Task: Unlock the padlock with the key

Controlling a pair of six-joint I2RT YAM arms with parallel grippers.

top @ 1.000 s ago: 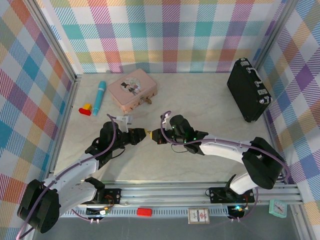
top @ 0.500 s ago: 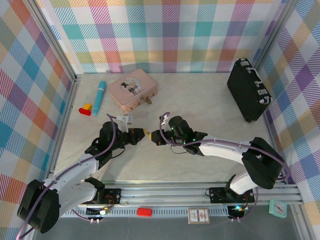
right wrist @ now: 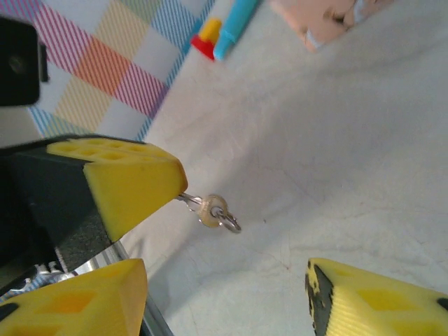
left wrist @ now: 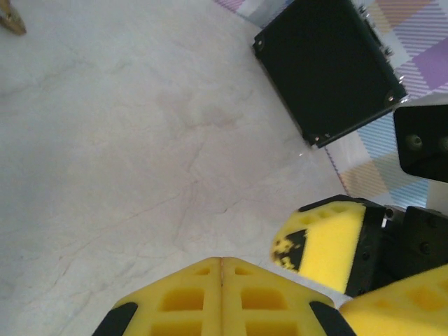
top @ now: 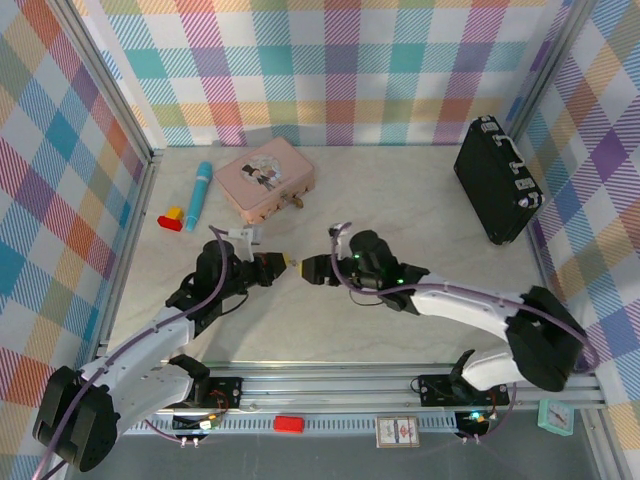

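My left gripper (top: 287, 264) is shut on the key (right wrist: 210, 208). The key's round bow and small ring stick out past the yellow fingertips (right wrist: 133, 185), above the tabletop. In the left wrist view the two pads of the left gripper (left wrist: 221, 260) meet along a closed seam. My right gripper (top: 310, 268) faces the left one tip to tip, a small gap away. It is open (right wrist: 224, 280) with nothing between its fingers. The padlock (top: 294, 203) is a tiny brass-coloured piece at the near edge of the pink tin (top: 265, 178), well behind both grippers.
A black case (top: 497, 180) stands at the back right by the wall. A teal pen (top: 198, 195) and red and yellow blocks (top: 172, 218) lie at the back left. Checked walls enclose the table on three sides.
The right gripper has opened and drawn back slightly to the right, leaving the key in the left gripper. The left gripper has closed and shifted a little away from me.
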